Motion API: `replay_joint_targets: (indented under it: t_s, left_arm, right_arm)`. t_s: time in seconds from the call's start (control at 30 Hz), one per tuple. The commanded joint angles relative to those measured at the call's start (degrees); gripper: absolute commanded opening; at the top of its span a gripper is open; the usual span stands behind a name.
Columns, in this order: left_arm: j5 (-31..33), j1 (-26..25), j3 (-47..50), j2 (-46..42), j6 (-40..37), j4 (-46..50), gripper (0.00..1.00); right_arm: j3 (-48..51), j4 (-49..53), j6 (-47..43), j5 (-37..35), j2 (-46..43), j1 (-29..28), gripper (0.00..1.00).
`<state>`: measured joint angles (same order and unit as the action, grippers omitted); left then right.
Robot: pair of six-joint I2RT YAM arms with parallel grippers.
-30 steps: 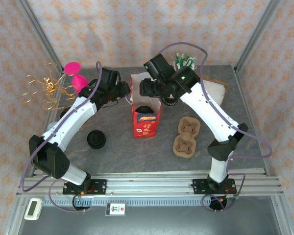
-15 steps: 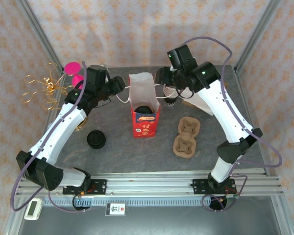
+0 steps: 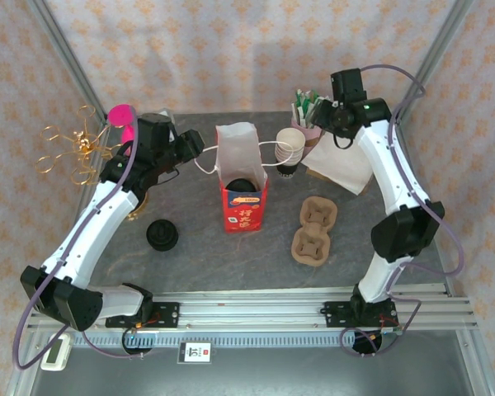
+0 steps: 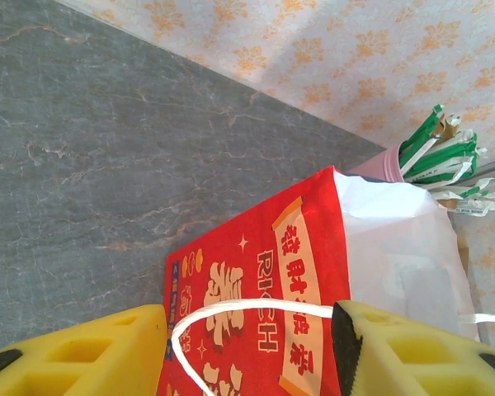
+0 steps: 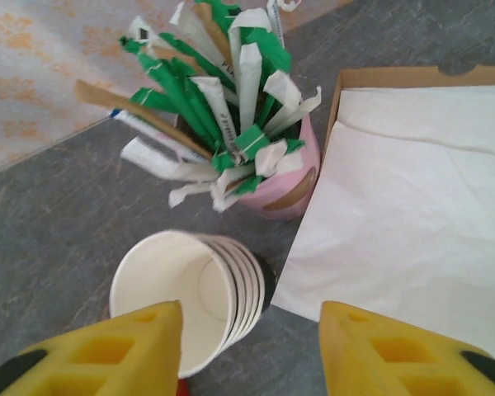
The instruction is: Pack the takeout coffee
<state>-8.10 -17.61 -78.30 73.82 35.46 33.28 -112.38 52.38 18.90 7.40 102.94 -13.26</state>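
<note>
At the near side of the worktop (image 3: pixel 214 264) lie a black lid (image 3: pixel 161 235) and a two-cup pulp carrier. Just beyond them stands the red-and-white paper bag (image 3: pixel 243 198), upright, with something dark and round (image 3: pixel 242 183) inside it (we take it for the lidded coffee, though we cannot be sure). The left jaws sit at the bag's left, parted. The white handle loop (image 4: pixel 256 312) lies between the yellow fingers (image 4: pixel 74 351) but is not pinched. Farther back, the right jaws hover open and empty above a stack of paper cups (image 5: pixel 190 301), a pink pot of wrapped straws (image 5: pixel 293 177) and the napkins (image 5: pixel 396 214).

We judge the step to be fetching an extra for the bag while the left arm steadies it. To do it well, we would close the left jaws on the loop and draw it gently outward, not upward, so the bag does not tip. The right jaws should settle over one item and descend straight, clear of its neighbours.

From above we see into the bag, whereas the left wrist camera gives its printed side and how the loop lies. The right wrist camera tells us the cups are several, nested.
</note>
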Motion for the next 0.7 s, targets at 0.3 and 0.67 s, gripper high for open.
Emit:
replay_joint_targets:
  t_s: [0.3,0.67]
  left_arm:
    - [-0.09,0.39,1.93,-2.06,-1.54,-4.33,0.57]
    - [-0.67,0.41,1.94,-1.40,-1.54,-4.96,0.57]
  right_arm:
    - [-9.19,-2.03,-4.37,-1.63,10.96,-0.39,0.37]
    - [-10.65,-1.49,-5.60,-0.51,12.53,-0.32,0.25]
